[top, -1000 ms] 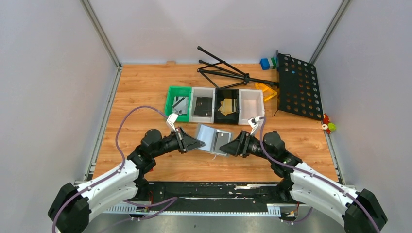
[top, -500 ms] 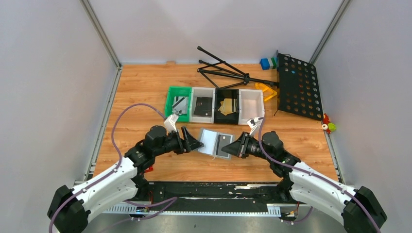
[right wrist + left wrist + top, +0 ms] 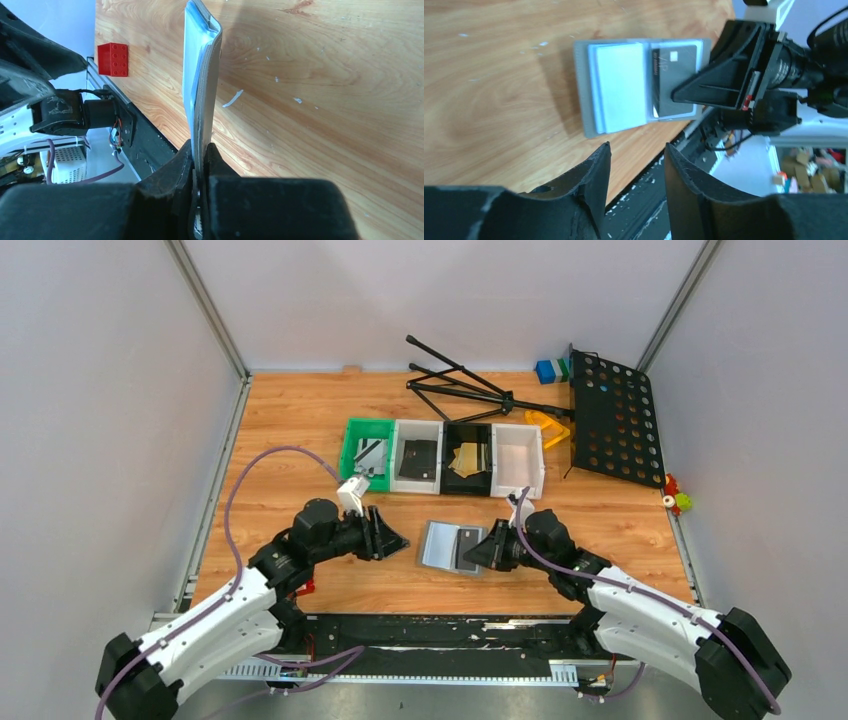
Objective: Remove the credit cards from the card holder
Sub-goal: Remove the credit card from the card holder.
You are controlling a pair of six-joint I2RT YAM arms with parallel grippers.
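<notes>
The grey card holder (image 3: 440, 544) is held open above the table in front of the trays, pale inner pocket (image 3: 619, 92) on the left, a dark credit card (image 3: 676, 67) in its right half. My right gripper (image 3: 489, 549) is shut on the holder's right edge, the upper finger lying over that dark card. In the right wrist view the card holder (image 3: 202, 75) shows edge-on, pinched between the jaws of the right gripper (image 3: 201, 150). My left gripper (image 3: 638, 150) stands open, a short way left of the holder, touching nothing. More credit cards lie in the trays: silvery (image 3: 372, 454), black (image 3: 419, 456), gold (image 3: 468, 460).
Behind the holder stands a row of trays: green (image 3: 350, 452), white (image 3: 403, 436), black (image 3: 452, 436) and white (image 3: 520, 440). A black perforated music desk (image 3: 612, 415) and folded tripod (image 3: 460, 385) lie at the back. A red block (image 3: 112, 59) sits near the front edge.
My left gripper let go of the holder's left edge, opened and drew back left. My right gripper shut on the right edge, and the holder shifted toward the near side.
</notes>
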